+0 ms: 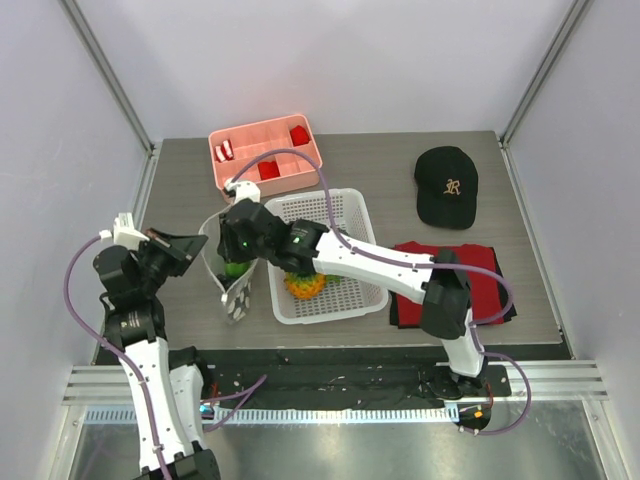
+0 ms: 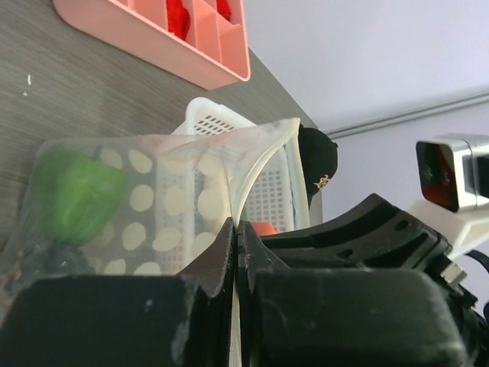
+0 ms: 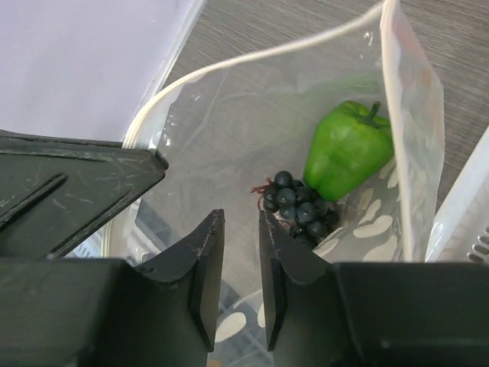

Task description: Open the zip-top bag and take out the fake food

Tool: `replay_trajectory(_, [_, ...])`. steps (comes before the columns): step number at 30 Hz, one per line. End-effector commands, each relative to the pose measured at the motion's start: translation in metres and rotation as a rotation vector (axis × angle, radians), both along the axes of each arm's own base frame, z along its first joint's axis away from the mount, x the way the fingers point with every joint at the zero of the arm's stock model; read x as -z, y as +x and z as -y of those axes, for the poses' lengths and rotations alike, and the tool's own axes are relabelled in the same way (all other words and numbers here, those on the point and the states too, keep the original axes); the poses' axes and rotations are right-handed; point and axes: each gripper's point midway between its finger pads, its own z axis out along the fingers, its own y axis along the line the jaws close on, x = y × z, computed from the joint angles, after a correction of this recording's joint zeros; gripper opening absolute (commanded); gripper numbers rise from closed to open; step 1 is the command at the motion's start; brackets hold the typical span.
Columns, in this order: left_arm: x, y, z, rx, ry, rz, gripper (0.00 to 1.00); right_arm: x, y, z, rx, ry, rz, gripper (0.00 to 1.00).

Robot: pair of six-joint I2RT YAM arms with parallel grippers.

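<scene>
Grey wood-grain table (image 1: 380, 160) in front of me, matte, under soft and even light, hardly a shadow anywhere. Plain pale back wall (image 1: 330, 60) rising straight behind it. The left wall (image 1: 50, 150) and right wall (image 1: 595, 200) close me in, same pale lilac-white and bare. There's a silver left post (image 1: 105, 70) in one back corner and a matching right post (image 1: 545, 70) in the other. Along the table's near edge runs a black strip (image 1: 330, 352), then a ribbed aluminium rail (image 1: 300, 385), and below that a shiny metal sheet (image 1: 380, 450) catching a dull glare.
</scene>
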Motion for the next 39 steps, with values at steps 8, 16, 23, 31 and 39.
replay_trajectory(8, [0.013, 0.004, -0.014, -0.071, 0.060, -0.009, 0.00, 0.054, 0.014, -0.032, -0.043, -0.101, 0.034, 0.55])
replay_trajectory(16, [0.027, -0.003, -0.027, -0.154, 0.106, -0.047, 0.00, 0.094, 0.009, -0.034, -0.123, -0.182, 0.029, 0.64])
replay_trajectory(23, [0.040, -0.007, -0.034, -0.201, 0.116, -0.092, 0.00, 0.129, -0.009, -0.037, -0.277, -0.242, 0.014, 0.77])
replay_trajectory(31, [0.050, -0.013, -0.039, -0.246, 0.120, -0.124, 0.00, 0.165, -0.024, -0.028, -0.338, -0.253, -0.031, 0.80])
replay_trajectory(39, [0.059, -0.016, -0.042, -0.276, 0.112, -0.151, 0.00, 0.192, -0.023, -0.031, -0.355, -0.288, -0.031, 0.81])
